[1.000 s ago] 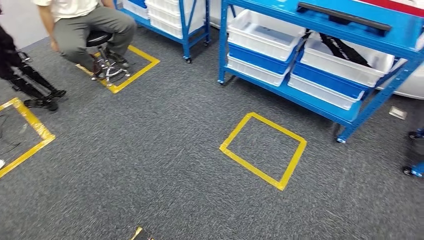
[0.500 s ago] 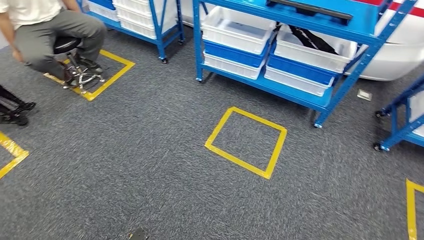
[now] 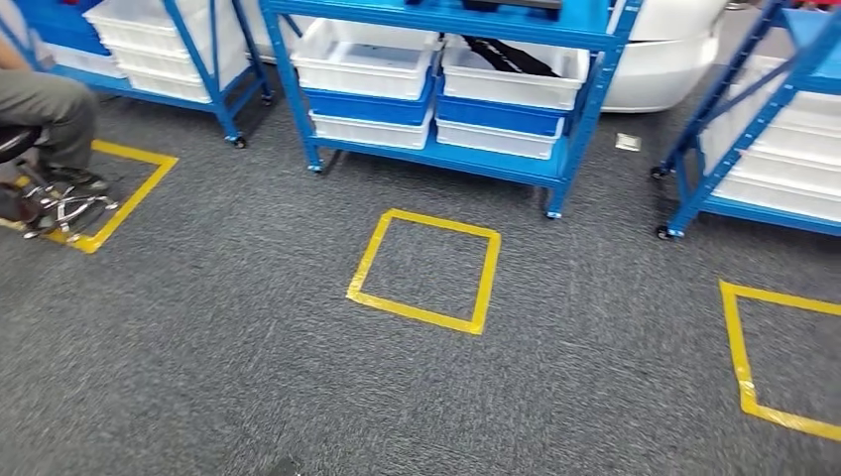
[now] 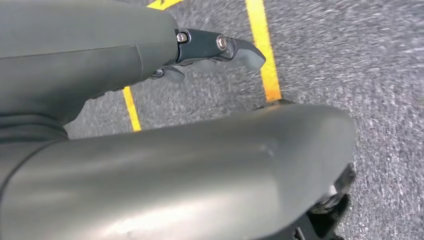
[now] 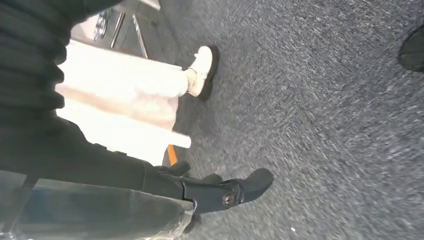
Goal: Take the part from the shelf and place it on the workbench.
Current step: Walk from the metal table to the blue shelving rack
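Grey carpet (image 3: 248,377) lies open in front of the blue shelf (image 3: 446,159), marked with yellow tape.

Left hand (image 4: 210,50) hangs over the carpet near tape lines, fingers extended and holding nothing; right hand (image 5: 220,192) likewise hangs bare above carpet, near a person's white shoe (image 5: 202,70). Before the shelf lies a taped square (image 3: 424,270). On the shelf, a dark part (image 3: 511,57) rests in a white bin (image 3: 516,79). Another taped square (image 3: 783,357) lies right of it.

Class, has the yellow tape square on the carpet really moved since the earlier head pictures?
No. The tape square keeps its place before the blue shelf; the whole scene shifted, so the camera turned.
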